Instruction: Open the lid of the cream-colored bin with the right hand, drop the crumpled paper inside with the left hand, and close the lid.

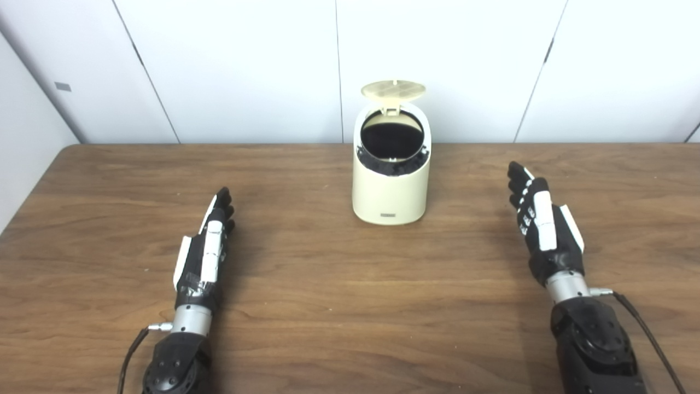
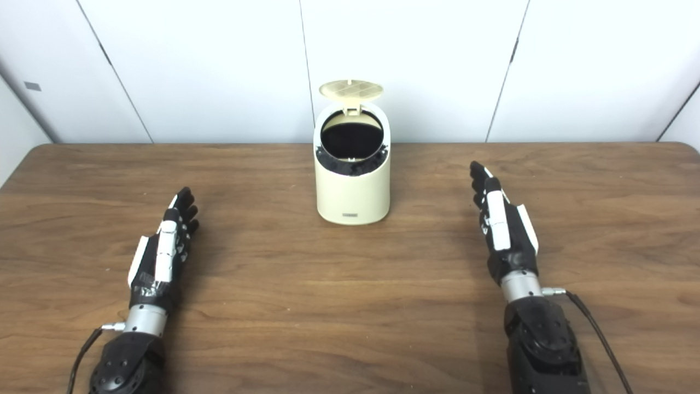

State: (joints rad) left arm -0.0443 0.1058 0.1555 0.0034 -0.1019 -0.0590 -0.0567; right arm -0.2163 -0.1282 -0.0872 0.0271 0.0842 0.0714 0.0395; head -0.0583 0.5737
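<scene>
White wall panels back a brown wooden table [image 1: 328,306]; the cream-colored bin [image 1: 390,191] stands upright near the far edge, its lid [image 1: 394,90] flipped up and its dark mouth exposed. Both hands lie well apart from it; the left hand [image 1: 205,251] and right hand [image 1: 541,221] stretch flat, fingers extended, holding nothing.

Cream bin [image 1: 390,186] with dark interior, cream lid [image 1: 394,90], brown wood-grain table [image 1: 339,306], white wall panels [image 1: 229,65]
</scene>
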